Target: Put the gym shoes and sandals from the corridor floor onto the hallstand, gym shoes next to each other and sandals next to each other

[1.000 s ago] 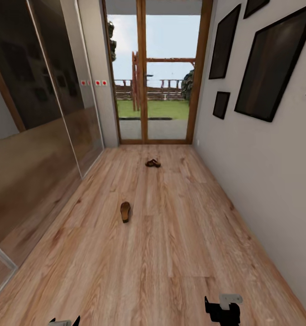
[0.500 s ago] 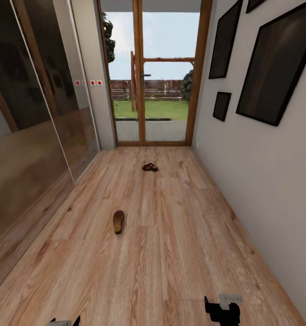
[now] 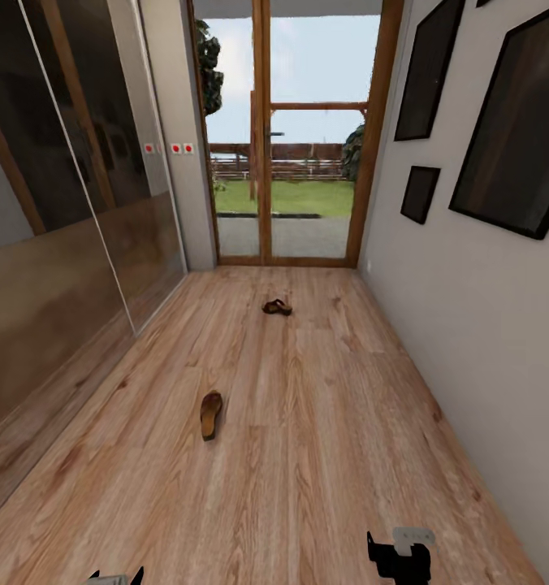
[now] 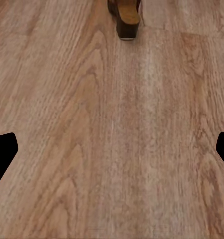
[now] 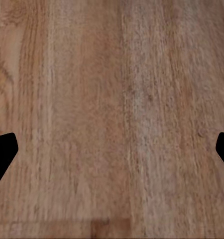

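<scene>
Your count along the corridor

You had two sandals on the floor: the near sandal (image 3: 211, 413) and the far sandal (image 3: 277, 307), well apart; on the right wall you had three dark picture frames (image 3: 427, 71) in clear sight; by the glass door (image 3: 295, 134) there were three small red-and-white wall switches (image 3: 175, 149); two grippers showed, the left gripper (image 3: 114, 578) and the right gripper (image 3: 400, 556).

Bright daylight enters through the glass door (image 3: 295, 138) at upper centre; floor (image 3: 307, 455) evenly lit, renders soft, wrist views slightly blurred.
</scene>
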